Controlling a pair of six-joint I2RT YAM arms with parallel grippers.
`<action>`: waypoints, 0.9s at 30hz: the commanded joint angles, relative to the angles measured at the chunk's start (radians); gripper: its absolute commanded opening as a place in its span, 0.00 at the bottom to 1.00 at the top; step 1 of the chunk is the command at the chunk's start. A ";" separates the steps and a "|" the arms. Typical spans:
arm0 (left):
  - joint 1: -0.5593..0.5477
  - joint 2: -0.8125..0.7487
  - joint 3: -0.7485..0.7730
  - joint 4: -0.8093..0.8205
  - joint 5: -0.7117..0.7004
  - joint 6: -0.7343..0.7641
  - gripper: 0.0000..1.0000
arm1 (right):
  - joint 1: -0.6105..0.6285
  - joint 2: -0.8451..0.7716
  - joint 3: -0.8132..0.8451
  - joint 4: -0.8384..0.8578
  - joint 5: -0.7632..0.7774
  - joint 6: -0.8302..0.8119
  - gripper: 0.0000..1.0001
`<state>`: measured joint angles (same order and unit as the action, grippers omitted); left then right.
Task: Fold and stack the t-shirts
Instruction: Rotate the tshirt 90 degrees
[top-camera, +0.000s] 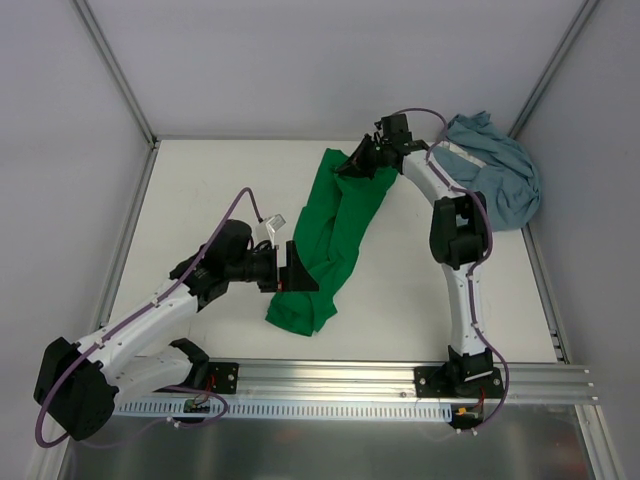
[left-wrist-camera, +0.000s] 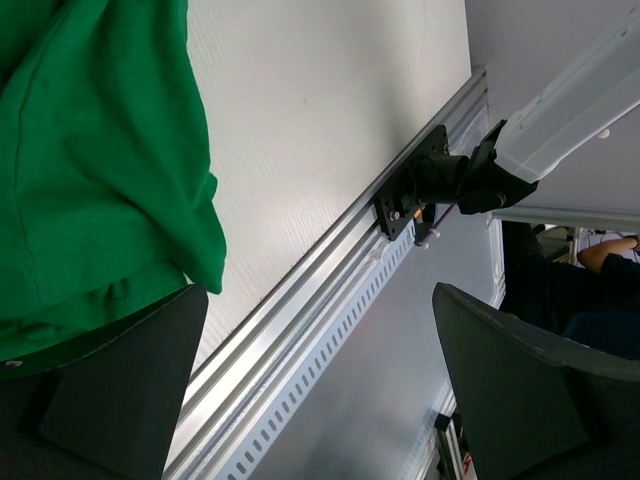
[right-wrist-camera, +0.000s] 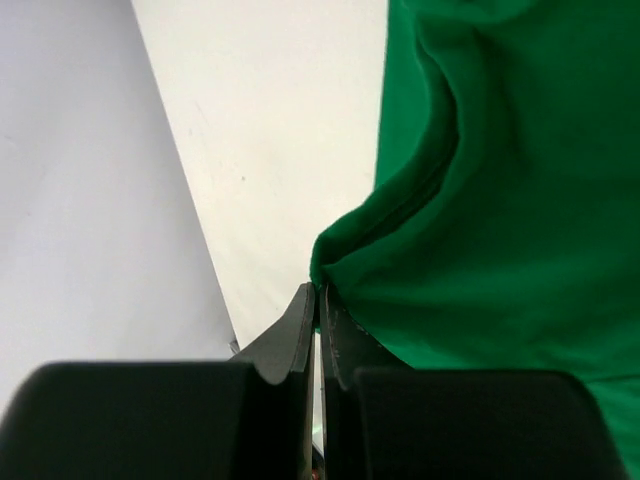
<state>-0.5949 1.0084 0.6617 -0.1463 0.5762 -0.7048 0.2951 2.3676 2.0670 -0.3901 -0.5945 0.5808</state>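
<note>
Green t-shirt (top-camera: 335, 235) stretches lengthwise across the surface (top-camera: 210, 190); right tool (top-camera: 362, 160) is pinched tight on its far edge, left tool (top-camera: 296, 268) gapes wide beside its near part. Blue-grey t-shirt (top-camera: 495, 180) lies bunched far right.

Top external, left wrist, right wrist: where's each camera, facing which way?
Top external: overhead, near side, looking down; left arm, right arm, green t-shirt, blue-grey t-shirt.
Left wrist: faces the near rail and right arm's base; open left end effector.
Right wrist: looks across table to a wall; right end effector shut on the shirt.
Shared by all: the green t-shirt.
</note>
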 joint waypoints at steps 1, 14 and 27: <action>-0.002 -0.028 -0.016 0.025 0.033 0.014 0.99 | 0.009 0.051 0.077 0.060 -0.047 0.066 0.00; -0.002 -0.027 -0.011 0.005 0.036 0.030 0.99 | 0.055 0.140 0.064 0.122 -0.096 0.133 0.99; -0.002 -0.131 -0.057 0.048 -0.027 0.010 0.99 | 0.056 -0.330 -0.350 0.002 0.039 -0.105 1.00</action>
<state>-0.5949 0.9325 0.6136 -0.1452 0.5648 -0.6968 0.3504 2.2528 1.7992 -0.3386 -0.6048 0.5800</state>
